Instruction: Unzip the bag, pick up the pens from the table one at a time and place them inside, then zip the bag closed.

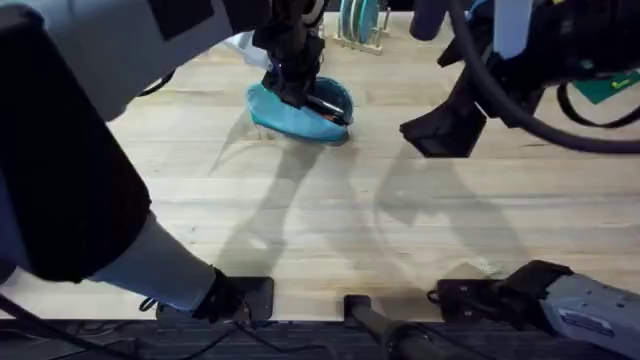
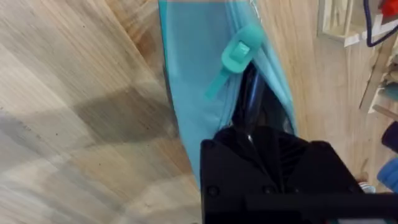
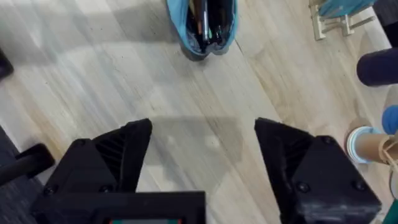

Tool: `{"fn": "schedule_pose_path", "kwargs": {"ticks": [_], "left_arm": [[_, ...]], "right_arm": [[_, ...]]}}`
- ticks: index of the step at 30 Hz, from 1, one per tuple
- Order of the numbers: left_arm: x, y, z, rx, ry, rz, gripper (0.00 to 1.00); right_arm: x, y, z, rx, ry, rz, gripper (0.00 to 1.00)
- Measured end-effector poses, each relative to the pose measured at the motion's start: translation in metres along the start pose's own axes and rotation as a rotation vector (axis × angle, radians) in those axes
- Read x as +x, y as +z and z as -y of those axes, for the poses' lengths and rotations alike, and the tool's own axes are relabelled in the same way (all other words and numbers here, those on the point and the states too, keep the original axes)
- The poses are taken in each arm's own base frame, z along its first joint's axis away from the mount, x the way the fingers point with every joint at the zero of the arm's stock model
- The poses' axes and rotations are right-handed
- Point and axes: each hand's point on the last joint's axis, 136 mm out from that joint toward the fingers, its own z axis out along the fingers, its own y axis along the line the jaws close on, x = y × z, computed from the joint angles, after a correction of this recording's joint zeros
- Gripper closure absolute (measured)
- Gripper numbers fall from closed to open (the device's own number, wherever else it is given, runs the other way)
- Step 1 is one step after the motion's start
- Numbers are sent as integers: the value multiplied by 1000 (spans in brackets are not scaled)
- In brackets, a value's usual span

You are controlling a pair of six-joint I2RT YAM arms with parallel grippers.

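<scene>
Currently lying on the far middle of the counter (image 1: 320, 220): bag (image 1: 300, 108), turquoise, zipper open along the top, dark slim things visible in the gap. Seen from the right wrist, an open mouth at one end with dark contents inside; whether both pens are among them cannot be told. Seen from the left wrist, a turquoise pull tab (image 2: 239, 55) resting on the fabric just beside the open slit.

Left claw (image 1: 293, 85) down on the bag's top, fingertips at or inside the opening, black body covering part of the fabric. Its fingers are shut, but cannot tell whether holding anything thin.

Right claw (image 3: 202, 146) hanging above bare wood, well apart from the bag and to its right in the overhead view. Fingers (image 3: 127, 149) set wide, nothing between them but counter.

At the far edge, behind the bag, a small wooden rack (image 1: 360, 30) holding blue-green plates. Near it, in the right wrist view, a dark blue cup (image 3: 379, 65).
</scene>
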Motion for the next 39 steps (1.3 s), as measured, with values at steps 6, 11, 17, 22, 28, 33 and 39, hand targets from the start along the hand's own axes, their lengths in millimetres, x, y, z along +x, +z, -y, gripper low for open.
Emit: {"fn": "schedule_pose_path", "kwargs": {"ticks": [6, 11, 17, 22, 28, 33, 39], "left_arm": [[0, 0, 9, 35, -1, 1, 531], [1, 0, 12, 49, -4, -8, 64], [3, 0, 12, 50, -4, -25, 48], [4, -11, 19, 63, 53, -30, 46], [-3, -54, 38, 91, 167, 10, 6], [-11, -90, 43, 95, 284, 51, 4], [-19, -102, 22, 5, 363, 53, 3]], "right_arm": [[0, 0, 0, 0, 0, 0, 3], [0, 0, 0, 0, 0, 0, 4], [0, 0, 0, 0, 0, 0, 3], [0, 0, 0, 0, 0, 0, 3], [0, 0, 0, 0, 0, 0, 3], [0, 0, 0, 0, 0, 0, 3], [0, 0, 0, 0, 0, 0, 3]]}}
